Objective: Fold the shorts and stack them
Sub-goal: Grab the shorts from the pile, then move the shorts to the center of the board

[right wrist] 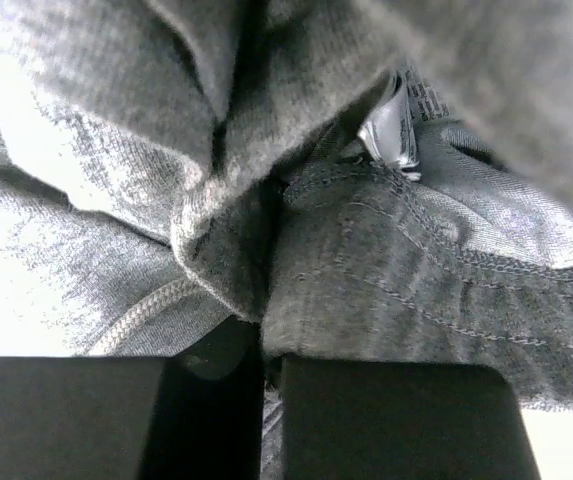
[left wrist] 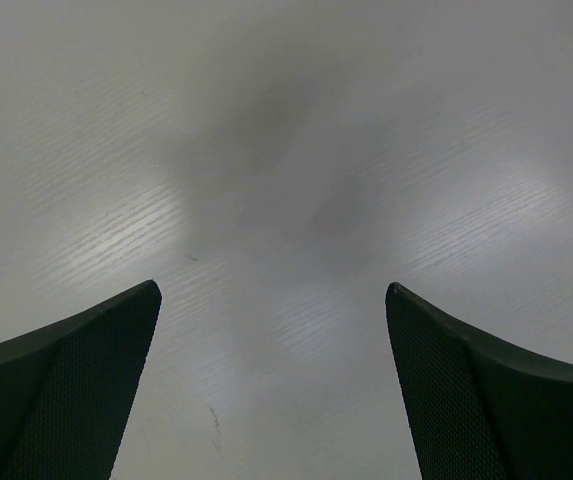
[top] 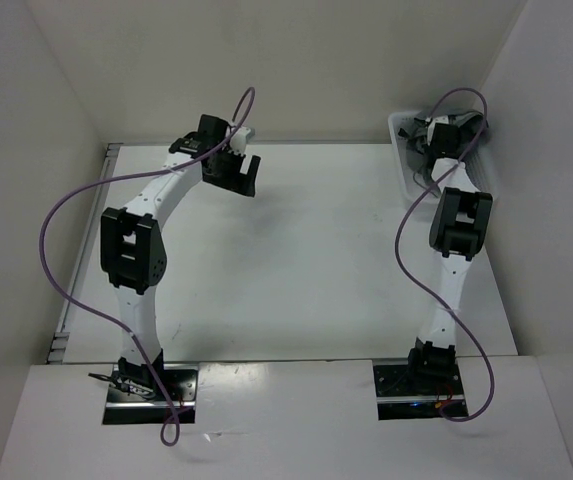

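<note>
Well to the left of the basket point(top: 398, 135), the left jaws stand wide open over the table point(top: 316, 260) and hold nothing. Inside the basket, the right jaws are pinched tight on a bit of the grey shorts point(right wrist: 366, 270), which lie all crumpled there. I think nothing is folded yet. Lifting out, folding and stacking are all left.

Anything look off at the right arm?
Nothing damaged or spilled. The mid-grey soft fabric shorts lie crumpled in the white plastic basket, white care label exposed; the right gripper has its jaws shut on a fold.
</note>
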Action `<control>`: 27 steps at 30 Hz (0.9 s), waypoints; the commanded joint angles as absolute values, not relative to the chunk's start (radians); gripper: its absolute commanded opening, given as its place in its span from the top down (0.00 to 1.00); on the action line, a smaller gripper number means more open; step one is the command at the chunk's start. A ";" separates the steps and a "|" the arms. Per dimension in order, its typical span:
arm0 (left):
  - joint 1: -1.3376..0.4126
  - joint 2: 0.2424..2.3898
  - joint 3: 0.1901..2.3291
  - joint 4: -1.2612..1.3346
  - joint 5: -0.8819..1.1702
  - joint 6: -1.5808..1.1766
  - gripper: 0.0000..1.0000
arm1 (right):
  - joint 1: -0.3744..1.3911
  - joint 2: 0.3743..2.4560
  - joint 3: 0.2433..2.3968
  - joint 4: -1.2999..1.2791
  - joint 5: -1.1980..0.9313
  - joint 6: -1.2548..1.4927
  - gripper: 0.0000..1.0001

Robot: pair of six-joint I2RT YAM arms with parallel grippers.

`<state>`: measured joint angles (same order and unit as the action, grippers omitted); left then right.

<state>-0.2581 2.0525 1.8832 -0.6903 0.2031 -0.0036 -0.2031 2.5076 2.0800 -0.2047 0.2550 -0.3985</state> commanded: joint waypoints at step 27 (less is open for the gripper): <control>-0.097 1.812 2.111 -0.698 0.233 0.000 0.00 | 0.160 1.759 2.290 -0.376 -0.240 0.007 1.00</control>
